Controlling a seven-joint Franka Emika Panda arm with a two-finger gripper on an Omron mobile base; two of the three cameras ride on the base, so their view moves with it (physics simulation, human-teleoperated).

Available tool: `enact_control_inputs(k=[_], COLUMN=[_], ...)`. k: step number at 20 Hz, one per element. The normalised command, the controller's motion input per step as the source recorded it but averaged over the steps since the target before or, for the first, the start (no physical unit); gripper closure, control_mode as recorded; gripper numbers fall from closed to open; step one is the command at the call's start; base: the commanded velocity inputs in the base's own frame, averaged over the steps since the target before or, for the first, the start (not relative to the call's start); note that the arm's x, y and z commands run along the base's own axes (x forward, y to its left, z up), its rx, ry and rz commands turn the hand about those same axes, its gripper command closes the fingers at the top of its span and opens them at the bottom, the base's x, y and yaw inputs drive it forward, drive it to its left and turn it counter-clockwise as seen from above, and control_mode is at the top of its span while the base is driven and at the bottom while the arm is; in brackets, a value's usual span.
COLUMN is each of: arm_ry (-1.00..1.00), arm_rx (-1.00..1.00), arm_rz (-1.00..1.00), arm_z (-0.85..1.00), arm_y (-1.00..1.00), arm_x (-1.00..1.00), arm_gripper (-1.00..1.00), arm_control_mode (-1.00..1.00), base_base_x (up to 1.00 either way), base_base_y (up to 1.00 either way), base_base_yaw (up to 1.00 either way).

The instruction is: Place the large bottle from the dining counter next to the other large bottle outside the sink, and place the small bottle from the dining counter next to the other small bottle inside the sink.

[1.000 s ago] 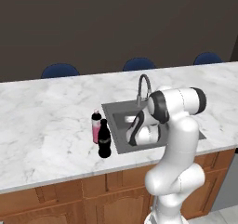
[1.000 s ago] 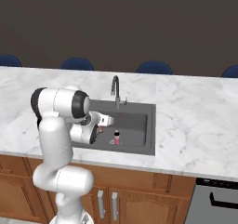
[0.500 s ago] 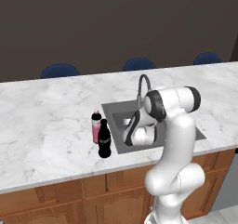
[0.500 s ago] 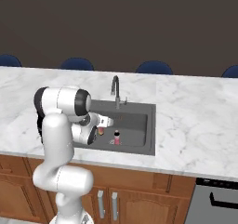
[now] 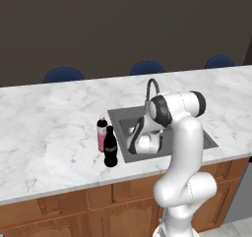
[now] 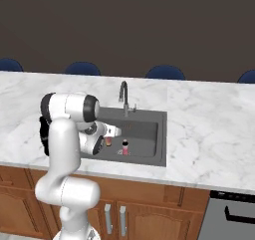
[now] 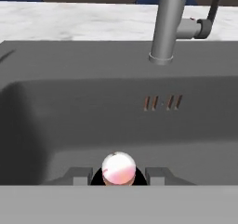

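My gripper (image 7: 119, 174) is low inside the dark grey sink (image 7: 56, 107), shut on the small bottle (image 7: 119, 167), whose pale round top shows between the two finger tips. From the right base view the gripper (image 6: 108, 141) holds this orange-red small bottle (image 6: 108, 142) at the sink's (image 6: 149, 129) left side. The other small bottle (image 6: 125, 147) stands upright on the basin floor just to its right. On the marble beside the sink (image 5: 118, 115), the black large bottle (image 5: 110, 148) stands close against the pink-red other large bottle (image 5: 102, 133).
The chrome gooseneck faucet (image 6: 122, 92) (image 7: 167, 28) rises at the sink's back edge, over the basin. Blue chair backs (image 5: 64, 75) line the far side of the dining counter (image 5: 44, 123). Brown wooden cabinets (image 6: 149, 209) run below.
The hand has shifted slightly toward the sink's left side with the small bottle still gripped. The other bottles have not moved.
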Motion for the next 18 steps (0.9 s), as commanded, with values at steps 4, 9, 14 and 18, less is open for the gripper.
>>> enact_control_inputs(k=[4, 9, 14, 18], arm_ry=[-0.1, -0.11, -0.09, -0.09], arm_rx=[0.0, 0.0, 0.0, 0.0], arm_rz=[0.0, 0.0, 0.0, -0.01], arm_z=[-0.32, -0.35, -0.38, -0.39], arm_y=[0.0, -0.01, -0.09, -0.2], arm_x=[0.02, 0.03, 0.09, 0.13], arm_gripper=[1.0, 1.0, 1.0, 1.0], arm_control_mode=[-1.0, -1.0, -1.0, -1.0], base_base_x=[0.0, 0.0, 0.0, 0.0], base_base_y=[0.0, 0.0, 0.0, 0.0], base_base_yaw=[0.0, 0.0, 0.0, 0.0])
